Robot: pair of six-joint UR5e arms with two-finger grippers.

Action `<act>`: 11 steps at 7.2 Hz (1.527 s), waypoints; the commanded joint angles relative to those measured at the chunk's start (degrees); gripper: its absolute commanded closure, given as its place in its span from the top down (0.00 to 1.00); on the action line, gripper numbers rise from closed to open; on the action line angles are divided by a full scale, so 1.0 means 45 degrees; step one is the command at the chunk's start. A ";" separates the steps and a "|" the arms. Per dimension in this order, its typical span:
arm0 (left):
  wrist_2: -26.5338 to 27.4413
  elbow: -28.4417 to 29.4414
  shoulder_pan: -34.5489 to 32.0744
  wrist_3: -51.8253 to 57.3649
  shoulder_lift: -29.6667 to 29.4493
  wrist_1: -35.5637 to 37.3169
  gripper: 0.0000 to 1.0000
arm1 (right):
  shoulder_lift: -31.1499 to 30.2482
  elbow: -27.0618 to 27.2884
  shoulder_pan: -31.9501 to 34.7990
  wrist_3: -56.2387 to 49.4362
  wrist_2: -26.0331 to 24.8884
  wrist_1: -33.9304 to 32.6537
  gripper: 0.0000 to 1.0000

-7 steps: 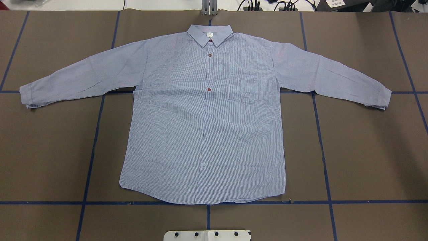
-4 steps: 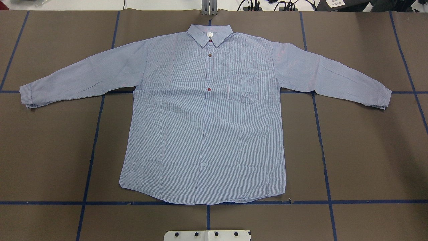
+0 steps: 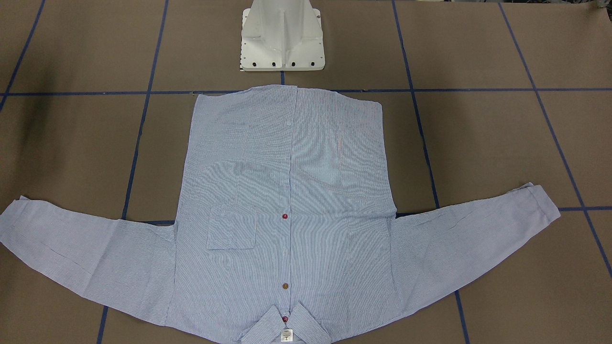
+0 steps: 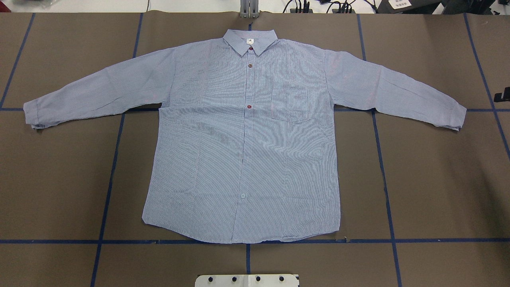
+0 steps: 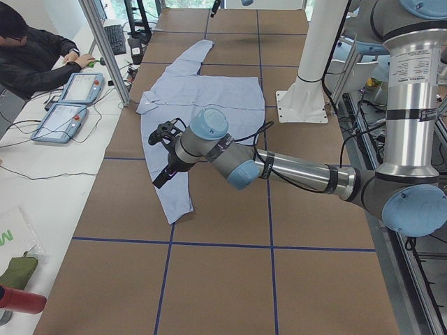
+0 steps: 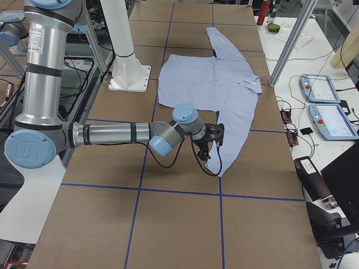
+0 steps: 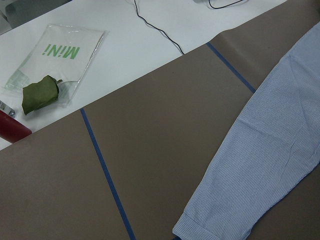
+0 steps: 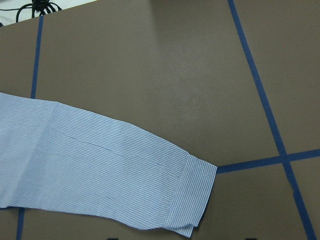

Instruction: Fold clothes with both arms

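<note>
The light blue striped shirt [image 4: 243, 139] lies flat and face up on the brown table, collar [image 4: 250, 41] at the far side and both sleeves spread out. My left gripper [image 5: 160, 153] hovers over the sleeve near the left cuff [image 4: 34, 113]; it is open. Only a black sliver of my right gripper [image 4: 505, 95] shows at the overhead view's right edge, just beyond the right cuff [image 4: 454, 115]. It also shows over that sleeve in the exterior right view [image 6: 208, 144]; it is open. The wrist views show the left cuff [image 7: 200, 225] and the right cuff [image 8: 192, 197], without fingers.
The white pedestal base [image 3: 282, 40] stands at the near edge behind the shirt's hem. Blue tape lines [image 4: 384, 179] cross the table. An operator [image 5: 35, 49] and teach pendants [image 5: 70, 105] are beyond the far edge. A plastic bag [image 7: 47, 65] lies off the mat.
A black part of my right gripper has come into the overhead view at its right edge. The shirt has not moved.
</note>
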 commanded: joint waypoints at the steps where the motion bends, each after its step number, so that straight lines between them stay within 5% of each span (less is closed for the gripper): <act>1: -0.0001 0.0002 -0.0016 0.0019 0.0022 -0.0115 1.00 | 0.0056 -0.1345 -0.0900 0.2291 -0.0819 0.2417 0.85; 6: -0.0001 0.0002 0.0003 0.0019 -0.0017 -0.0115 1.00 | 0.0153 -0.1913 -0.3284 0.4077 -0.4180 0.2558 0.73; 9: -0.0001 -0.0017 0.0003 0.0019 -0.0017 -0.0115 1.00 | 0.0542 -0.2980 -0.3502 0.4216 -0.4243 0.3624 0.53; 11: -0.0001 -0.0017 0.0003 0.0019 -0.0017 -0.0115 1.00 | 0.1186 -0.4213 -0.3639 0.4236 -0.4262 0.4432 0.53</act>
